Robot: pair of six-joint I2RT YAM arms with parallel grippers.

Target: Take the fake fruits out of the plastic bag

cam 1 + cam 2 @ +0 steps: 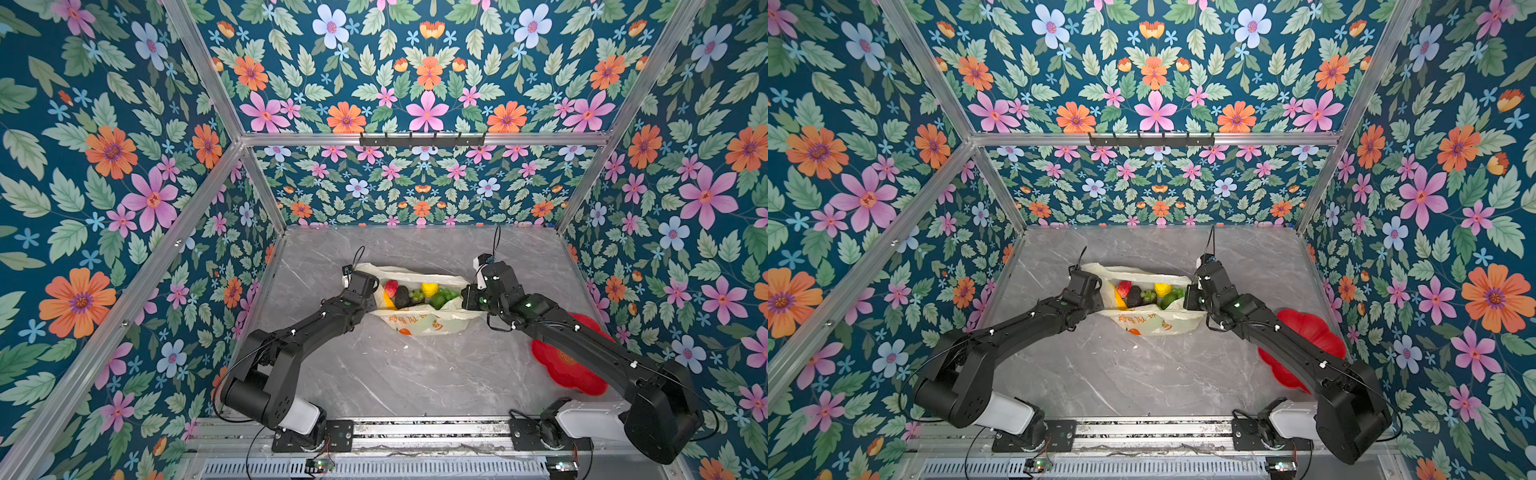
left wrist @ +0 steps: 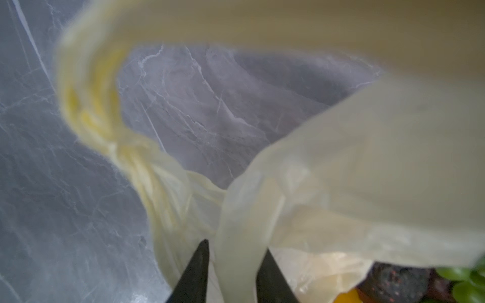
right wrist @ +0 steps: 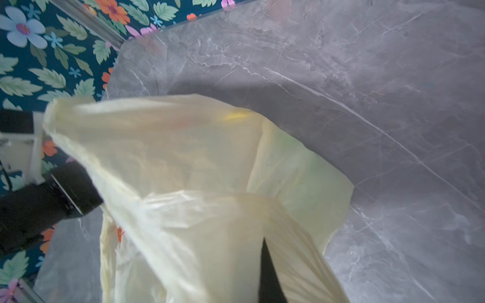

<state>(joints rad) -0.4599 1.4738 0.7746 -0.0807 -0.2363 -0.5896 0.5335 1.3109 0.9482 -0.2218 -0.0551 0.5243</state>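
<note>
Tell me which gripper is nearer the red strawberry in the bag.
Left. The left gripper sits at the end of the plastic bag right beside the strawberry; the right gripper is at the opposite end, beyond the lemon.

Crinkly pale-yellow plastic bag [image 1: 428, 325] lies mouth-open, glossy fake fruits [image 1: 402, 297] clustered inside it.

Plastic bag [image 2: 341, 157] between left gripper [image 2: 235, 248] fingers [image 2: 195, 272]
</note>
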